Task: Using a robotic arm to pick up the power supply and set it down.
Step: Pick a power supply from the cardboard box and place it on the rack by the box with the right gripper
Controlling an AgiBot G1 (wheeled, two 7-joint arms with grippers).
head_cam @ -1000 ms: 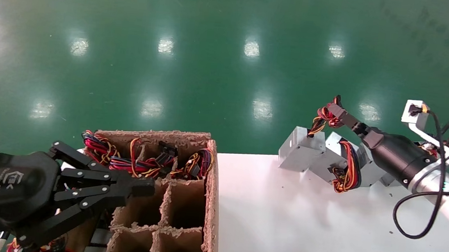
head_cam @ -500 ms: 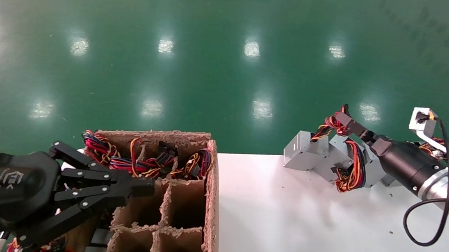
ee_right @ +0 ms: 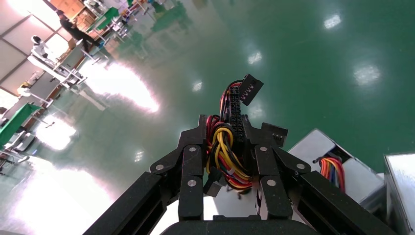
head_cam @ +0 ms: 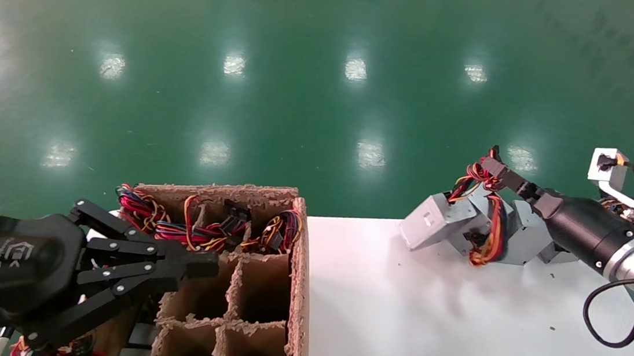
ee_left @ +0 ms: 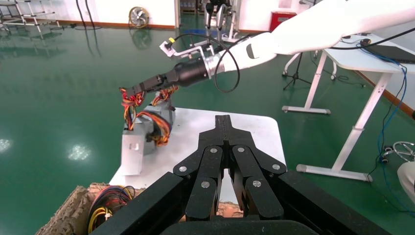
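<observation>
My right gripper [head_cam: 490,162] is shut on the red, yellow and black wire bundle [ee_right: 226,149] of a power supply [head_cam: 437,214]. That silver box hangs tilted by its wires at the far edge of the white table [head_cam: 424,328]; I cannot tell whether its lower corner touches the top. It also shows in the left wrist view, as the power supply [ee_left: 133,147] under the right gripper [ee_left: 128,90] on the white robotic arm [ee_left: 318,27]. My left gripper [head_cam: 204,263] stays shut and empty over the cardboard box.
More silver units [head_cam: 526,239] lie on the table just right of the hanging one. A divided cardboard box [head_cam: 294,292] stands left of the table, with wire bundles [head_cam: 201,228] in its far cells. Green floor lies beyond the table edge.
The right arm has drawn back to the right and sunk a little. The power supply has followed it, tipping over and coming lower toward the table. The left arm has not moved.
</observation>
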